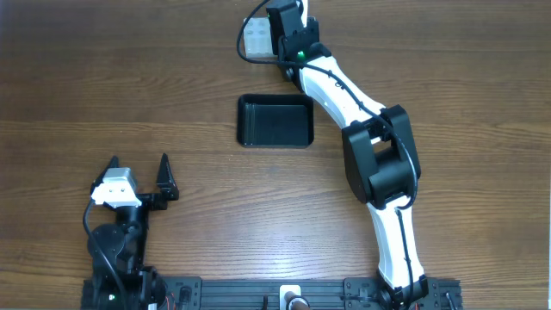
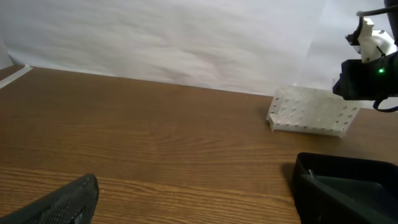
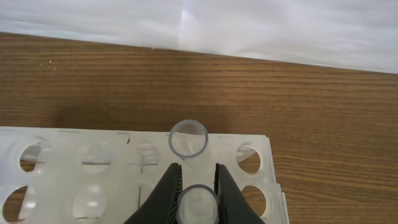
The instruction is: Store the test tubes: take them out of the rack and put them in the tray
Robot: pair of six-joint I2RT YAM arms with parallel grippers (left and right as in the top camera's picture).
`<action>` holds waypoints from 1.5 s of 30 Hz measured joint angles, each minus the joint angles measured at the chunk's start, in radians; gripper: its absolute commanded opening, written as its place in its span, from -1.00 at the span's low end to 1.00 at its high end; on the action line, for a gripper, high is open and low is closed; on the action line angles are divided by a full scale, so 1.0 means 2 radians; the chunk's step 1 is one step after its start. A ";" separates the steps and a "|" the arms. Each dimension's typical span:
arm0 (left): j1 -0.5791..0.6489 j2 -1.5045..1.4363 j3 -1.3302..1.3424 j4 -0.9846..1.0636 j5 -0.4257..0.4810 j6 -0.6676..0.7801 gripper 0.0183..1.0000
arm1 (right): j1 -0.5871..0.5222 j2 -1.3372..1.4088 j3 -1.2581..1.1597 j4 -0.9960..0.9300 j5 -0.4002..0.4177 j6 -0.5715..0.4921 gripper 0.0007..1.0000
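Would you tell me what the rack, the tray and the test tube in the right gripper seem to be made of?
Rack: probably white translucent plastic, frosted look. Tray: likely black plastic, dull sheen. Test tube: clear glass or plastic; see-through.

No text, numbers, labels or signs can be read anywhere. The clear rack (image 3: 62,171), the black tray (image 1: 275,125) and the wooden table (image 1: 112,86) bear no legible print.
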 measured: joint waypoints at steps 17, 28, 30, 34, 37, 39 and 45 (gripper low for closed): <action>0.000 0.000 0.000 0.000 0.000 0.000 1.00 | 0.011 -0.060 0.000 -0.019 0.000 -0.001 -0.94; 0.000 0.000 0.000 0.000 0.000 0.000 1.00 | 0.021 -0.124 0.000 -0.096 0.000 0.000 -0.97; 0.000 0.000 0.000 0.000 0.000 0.000 1.00 | 0.022 -0.136 0.001 -0.119 0.000 0.002 -0.98; 0.000 0.000 0.000 0.000 0.000 0.000 0.99 | 0.022 -0.159 0.001 -0.193 -0.001 0.028 -0.98; 0.000 0.000 0.000 0.000 0.000 0.000 0.99 | 0.022 -0.172 0.002 -0.253 -0.013 0.057 -0.98; 0.000 0.000 0.000 0.000 0.000 0.000 1.00 | 0.022 -0.176 0.003 -0.291 -0.029 0.077 -0.98; 0.000 0.000 0.000 0.000 0.000 0.000 1.00 | 0.023 -0.176 0.003 -0.370 -0.075 0.117 -0.98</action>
